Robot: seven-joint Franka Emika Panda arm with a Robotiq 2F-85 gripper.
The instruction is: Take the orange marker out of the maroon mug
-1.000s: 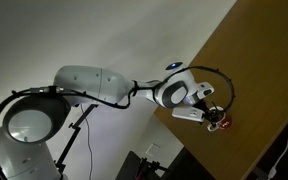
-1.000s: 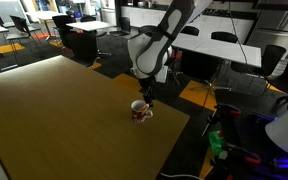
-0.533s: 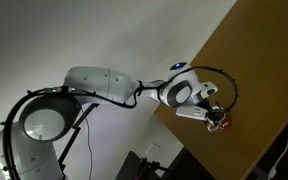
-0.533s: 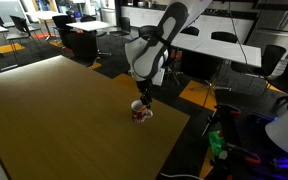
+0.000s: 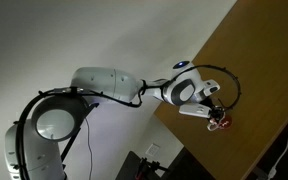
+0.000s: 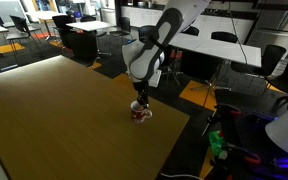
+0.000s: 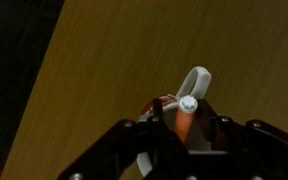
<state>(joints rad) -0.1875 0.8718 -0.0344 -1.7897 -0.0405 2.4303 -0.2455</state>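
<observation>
**Gripper down over the mug, marker between the fingers**

Gripper (image 7: 187, 148): in the wrist view the two fingers sit either side of the orange marker (image 7: 187, 120). They're still parted and closing, so it isn't clamped yet.

The marker stands roughly upright inside the maroon mug (image 6: 141, 113), white cap end up and poking above the rim.

Handling, my read:
- **Marker:** light, rigid, with a smooth plastic barrel, so it's slippery and can pivot in a pinch. Take the upper barrel just below the cap and pull straight up, clear of the rim.
- **Mug:** also light, and may tip or ride along if the marker binds.

Around: the mug sits on the wooden table (image 6: 64, 110), close to its edge. The mug wall is the only thing crowding the fingers. The office chairs (image 6: 272, 60) are well apart.
</observation>
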